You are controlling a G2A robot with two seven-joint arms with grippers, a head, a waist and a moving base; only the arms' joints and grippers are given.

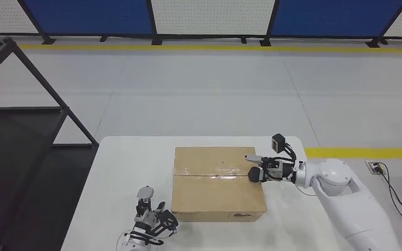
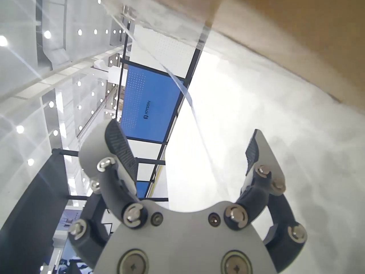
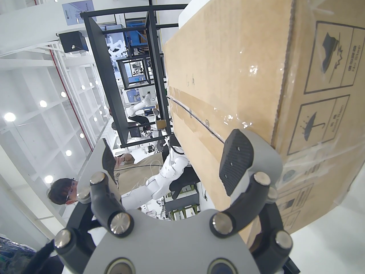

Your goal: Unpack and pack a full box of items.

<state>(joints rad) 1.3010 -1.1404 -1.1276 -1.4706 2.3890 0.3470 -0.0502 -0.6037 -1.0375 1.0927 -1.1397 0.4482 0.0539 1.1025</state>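
Observation:
A closed cardboard box [image 1: 213,182], its top seam taped, sits in the middle of the white table [image 1: 119,182]. My right gripper [image 1: 253,168] is at the box's right end, level with the top edge by the seam. In the right wrist view the box [image 3: 228,58] is close ahead, and one of the fingertips [image 3: 236,158] of my open right gripper [image 3: 168,172] lies beside the seam's end. My left gripper [image 1: 151,219] stands open near the table's front edge, just off the box's front left corner. The left wrist view has this gripper [image 2: 185,149] empty above the table, with a box wall [image 2: 285,9] beyond it.
A black metal rack [image 1: 31,150] stands off the table's left side. Blue and white partition panels [image 1: 213,16] line the far side of the floor. Bare table surface lies left of the box and along its right end.

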